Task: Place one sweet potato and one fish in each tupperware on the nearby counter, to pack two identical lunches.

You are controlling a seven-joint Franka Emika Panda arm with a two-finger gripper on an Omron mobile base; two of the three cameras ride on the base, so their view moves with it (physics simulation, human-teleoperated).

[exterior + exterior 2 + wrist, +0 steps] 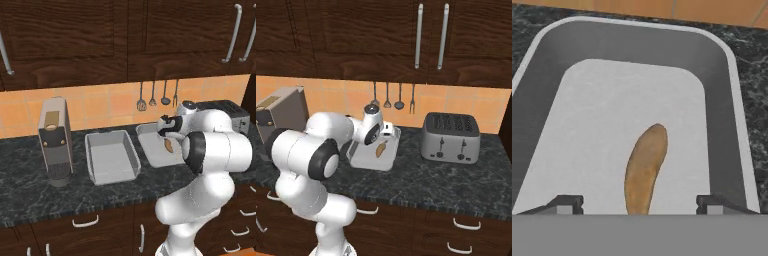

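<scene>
The pincer (639,204) is hovering over the right-hand container (150,150), its two tips spread wide with nothing pinched between them. A sweet potato (644,170) is lying on the container's pale floor, right between the spread tips and apart from both. That container is sitting on the dark marbled tabletop (30,185), and the white arm is blocking only its right-hand edge and far corner in the left base view. Just to its left a second, matching container (111,157) is sitting with only its grey floor showing. Further left of that, a coffee machine (55,140) is standing upright. To the right of the sweet potato's container, well apart, a silver toaster (451,137) is standing against the orange tiled wall. Kitchen utensils (393,97) are hanging on that wall, above and behind the containers.
</scene>
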